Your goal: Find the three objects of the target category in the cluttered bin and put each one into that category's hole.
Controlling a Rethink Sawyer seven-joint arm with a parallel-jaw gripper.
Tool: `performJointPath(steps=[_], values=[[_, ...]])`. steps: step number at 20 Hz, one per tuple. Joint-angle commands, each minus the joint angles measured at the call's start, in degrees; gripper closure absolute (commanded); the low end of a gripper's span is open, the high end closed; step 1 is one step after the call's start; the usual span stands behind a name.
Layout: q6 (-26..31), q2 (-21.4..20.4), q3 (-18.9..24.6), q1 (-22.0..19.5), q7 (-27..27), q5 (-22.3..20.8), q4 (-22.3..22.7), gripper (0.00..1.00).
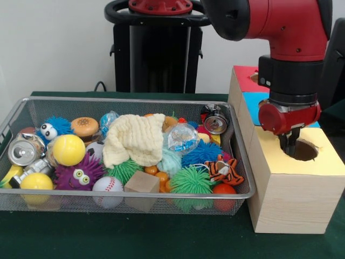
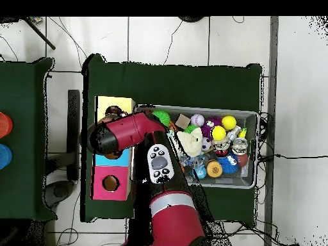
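Bin full of toys; claw over yellow hole, spread or pinching cannot tell; progress unclear.

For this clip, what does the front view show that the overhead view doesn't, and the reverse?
Front only: the gripper reaching into the round hole in the yellow top of the wooden box; overhead, the red arm covers that spot. Overhead only: the pink panel's round hole in full and a second dark green table holding orange and blue items. Both: the wire mesh bin of toys, with the cream cloth on top.
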Motion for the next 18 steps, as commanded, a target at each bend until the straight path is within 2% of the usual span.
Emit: performJointPath(steps=[1, 6, 10, 12, 14, 18], values=[[-0.7, 4.8, -1.4, -0.4, 2.6, -4.2, -2.0, 1.0], [-0.9, 3.2, -2.1, 0.1, 3.5, -3.9, -0.5, 1.0], [-2.0, 1.1, -0.2, -0.3, 3.7, -2.9, 1.4, 1.0], [-6.2, 0.9, 0.6, -0.1, 4.5, -3.4, 1.3, 1.0], [-7.1, 0.6, 0.2, 0.2, 6.1, -2.7, 1.8, 1.0], [-6.8, 0.7, 0.1, 0.3, 5.9, -2.3, 1.6, 1.0]])
